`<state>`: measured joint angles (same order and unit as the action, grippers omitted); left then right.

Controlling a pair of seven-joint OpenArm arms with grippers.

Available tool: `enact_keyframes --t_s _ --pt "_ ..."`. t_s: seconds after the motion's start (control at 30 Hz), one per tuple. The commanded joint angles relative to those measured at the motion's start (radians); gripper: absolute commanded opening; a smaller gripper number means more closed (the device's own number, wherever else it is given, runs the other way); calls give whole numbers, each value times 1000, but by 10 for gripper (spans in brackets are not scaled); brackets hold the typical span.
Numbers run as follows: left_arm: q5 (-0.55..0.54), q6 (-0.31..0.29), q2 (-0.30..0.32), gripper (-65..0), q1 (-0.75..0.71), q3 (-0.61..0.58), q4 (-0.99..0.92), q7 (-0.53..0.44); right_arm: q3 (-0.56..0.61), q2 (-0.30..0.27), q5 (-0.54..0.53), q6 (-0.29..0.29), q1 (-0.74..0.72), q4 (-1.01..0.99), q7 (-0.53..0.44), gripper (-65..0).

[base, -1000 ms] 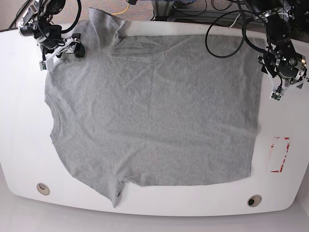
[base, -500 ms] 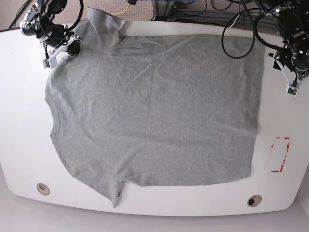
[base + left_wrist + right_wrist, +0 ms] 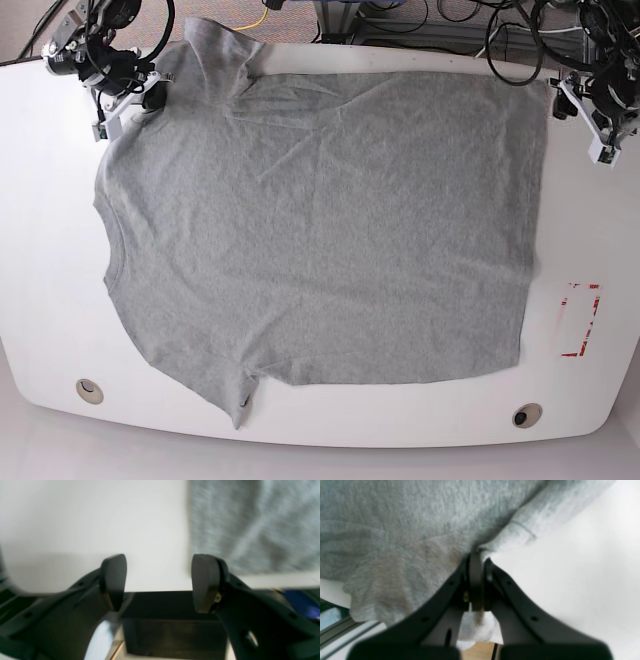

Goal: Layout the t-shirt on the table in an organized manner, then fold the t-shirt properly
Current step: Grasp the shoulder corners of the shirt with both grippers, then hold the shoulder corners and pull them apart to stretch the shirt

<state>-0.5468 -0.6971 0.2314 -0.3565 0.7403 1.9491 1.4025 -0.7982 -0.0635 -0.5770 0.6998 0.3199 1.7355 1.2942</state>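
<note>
Left wrist view. One left gripper (image 3: 158, 582), jaws apart and empty, over bare bench (image 3: 87, 525); one edge of the t-shirt (image 3: 255, 525) lies just beside its right-hand finger, not between the jaws. Risk: if it closes here it takes nothing, since the cloth sits outside the gap. The view is blurred; finer detail cannot be told.

Right wrist view. One right gripper (image 3: 477, 562), jaws pressed together on a fold of t-shirt (image 3: 395, 530) at the sleeve edge, with bench (image 3: 582, 567) beside it. Risk: the pinch looks shallow and close to the hem, so a pull could let the cloth slip; it may also catch more than one layer and drag a crease with it.

Base view. One t-shirt (image 3: 320, 230) spread across the bench (image 3: 45, 250), collar toward the view's left, the far sleeve bunched near the right gripper (image 3: 150, 92), the near sleeve folded under at the front edge. Left gripper (image 3: 585, 100) at the far corner of the hem. Two grommets, one red tape outline (image 3: 580, 320). Risk: a one-sided pull skews the layout.
</note>
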Motion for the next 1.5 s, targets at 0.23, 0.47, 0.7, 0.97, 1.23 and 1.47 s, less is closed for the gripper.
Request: enact_keyframes --t_s 0.23,0.47,0.7,0.97,1.23,1.47 --pt "-169 -1 69 -262 -71 5 11 -25 -2 -8 24 -2 9 11 26 -644" --pt "-164 -1 81 -262 -89 8 -3 -35 -2 -9 24 -2 9 11 26 -644" --pt "-118 -1 79 -262 -138 -12 -7 -170 -2 -9 24 -2 11 11 26 -644" --pt "14 -1 75 -265 -157 -112 -9 -299 -2 -9 24 -2 9 11 26 -644" --pt "23 -1 49 -265 -160 -124 -9 -308 -2 -8 24 -2 9 11 26 -644" --pt "77 -1 38 -265 -171 -109 -12 -308 -2 -8 24 -2 9 11 26 -644"
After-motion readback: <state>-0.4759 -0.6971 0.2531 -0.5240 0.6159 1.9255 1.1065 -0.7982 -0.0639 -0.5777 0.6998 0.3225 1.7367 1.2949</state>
